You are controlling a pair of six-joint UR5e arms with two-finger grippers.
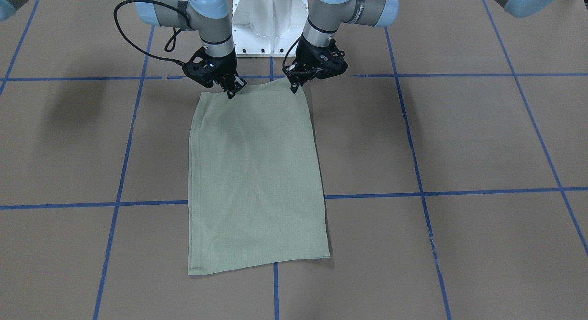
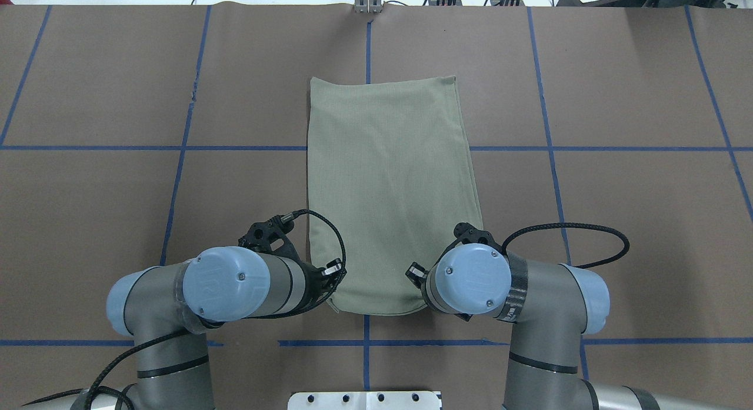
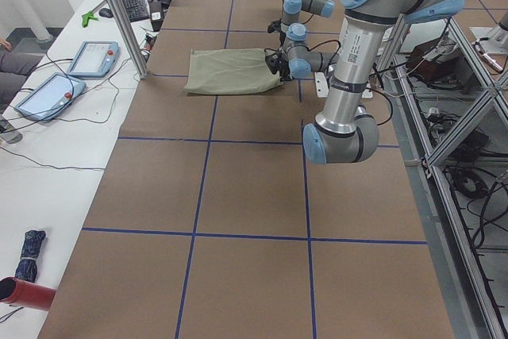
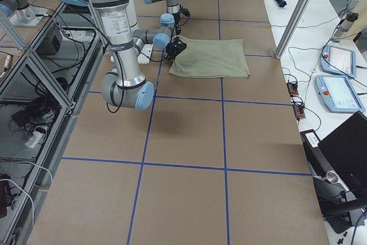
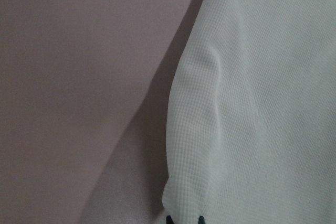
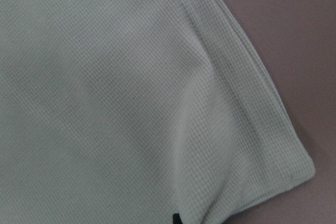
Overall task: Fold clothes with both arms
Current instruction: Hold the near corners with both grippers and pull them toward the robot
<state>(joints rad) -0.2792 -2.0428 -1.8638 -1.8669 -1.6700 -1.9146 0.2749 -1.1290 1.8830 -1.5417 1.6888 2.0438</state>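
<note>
The sage-green shirt lies flat on the brown table, folded into a long narrow rectangle that runs away from the robot. Both grippers are at its short edge nearest the robot's base. My left gripper is shut on one corner of that edge. My right gripper is shut on that edge, a little in from the other corner. The left wrist view is filled by the shirt and brown table. In the right wrist view the shirt shows a layered corner fold. Sleeves, neck and tag are hidden.
The white base pedestal stands just behind the gripped edge. Blue tape lines divide the brown table top. A side bench with two tablet pendants and an aluminium post runs along the table's far edge.
</note>
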